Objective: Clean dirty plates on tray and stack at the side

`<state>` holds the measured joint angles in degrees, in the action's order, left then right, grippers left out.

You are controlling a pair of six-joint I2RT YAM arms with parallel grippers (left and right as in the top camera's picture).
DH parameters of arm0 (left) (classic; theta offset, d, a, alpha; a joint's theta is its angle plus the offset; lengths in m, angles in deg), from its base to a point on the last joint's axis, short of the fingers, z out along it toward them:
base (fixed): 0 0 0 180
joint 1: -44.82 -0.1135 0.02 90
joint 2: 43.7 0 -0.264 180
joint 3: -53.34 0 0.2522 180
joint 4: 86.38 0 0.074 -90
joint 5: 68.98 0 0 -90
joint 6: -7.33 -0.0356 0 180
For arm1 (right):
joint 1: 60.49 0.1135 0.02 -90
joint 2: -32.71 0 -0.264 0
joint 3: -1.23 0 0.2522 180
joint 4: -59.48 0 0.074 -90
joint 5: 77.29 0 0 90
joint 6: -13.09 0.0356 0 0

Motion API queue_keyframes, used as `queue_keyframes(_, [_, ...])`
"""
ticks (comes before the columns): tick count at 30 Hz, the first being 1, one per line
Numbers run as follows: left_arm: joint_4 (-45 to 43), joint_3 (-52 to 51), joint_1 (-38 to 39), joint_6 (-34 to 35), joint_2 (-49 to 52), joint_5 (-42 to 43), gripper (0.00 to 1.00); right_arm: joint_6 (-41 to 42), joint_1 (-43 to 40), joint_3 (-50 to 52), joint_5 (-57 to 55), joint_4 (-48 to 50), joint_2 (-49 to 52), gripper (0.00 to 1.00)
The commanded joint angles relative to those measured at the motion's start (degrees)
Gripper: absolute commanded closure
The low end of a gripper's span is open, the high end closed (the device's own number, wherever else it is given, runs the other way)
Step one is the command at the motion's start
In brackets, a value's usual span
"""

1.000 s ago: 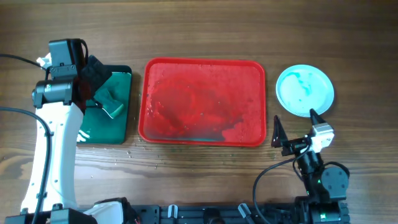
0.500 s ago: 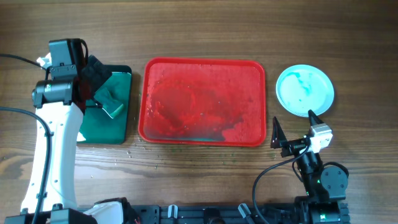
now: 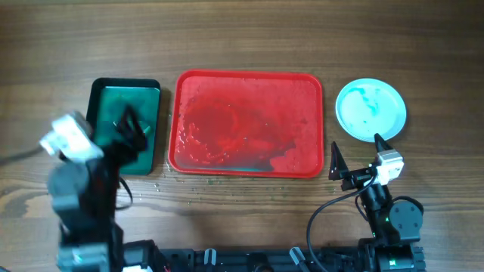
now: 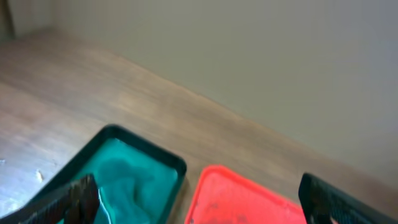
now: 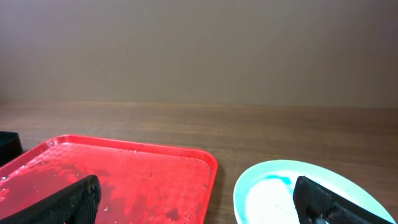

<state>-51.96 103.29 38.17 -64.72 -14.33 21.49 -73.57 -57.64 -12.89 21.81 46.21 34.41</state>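
A wet red tray lies mid-table with no plate on it; it also shows in the right wrist view and the left wrist view. A light blue plate sits on the table to its right, and shows in the right wrist view. My left gripper is blurred, open and empty over the green tray, fingers wide apart in the left wrist view. My right gripper is open and empty just in front of the plate, as the right wrist view shows.
The green tray holds teal, wet-looking material in the left wrist view; I cannot make out whether a sponge is there. Water drops lie on the table in front of both trays. A wall stands behind the table.
My left arm has swung back toward the table's front edge, and its gripper now hangs higher over the green tray. I cannot make out whether the green sponge seen earlier is still there. The right arm has not moved.
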Motion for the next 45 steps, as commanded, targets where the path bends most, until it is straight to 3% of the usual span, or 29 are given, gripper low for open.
queue_keyframes(1, [-8.2, -15.6, 0.6, -4.0, -13.0, 4.0, 0.0, -0.2, 0.2, 0.1, 1.3, 0.3, -0.3, 0.0])
queue_keyframes(5, [-20.7, -30.7, 4.1, -4.1, -22.0, 2.6, 0.0, -0.2, 0.2, 0.1, 1.3, 0.3, -0.1, 0.0])
queue_keyframes(9, [-19.7, -35.9, 7.1, -4.1, -27.9, -3.2, 0.0, -0.2, 0.2, 0.1, 1.3, 0.3, -0.1, 0.0])
queue_keyframes(11, [-16.7, -35.9, 7.1, -4.3, -29.2, -3.3, 0.0, -0.2, 0.2, 0.1, 1.3, 0.3, -0.1, 0.0])
queue_keyframes(45, [-16.8, -35.9, 6.8, -4.7, -29.0, -3.3, 0.0, -0.2, 0.2, 0.1, 1.3, 0.3, -0.1, 0.0])
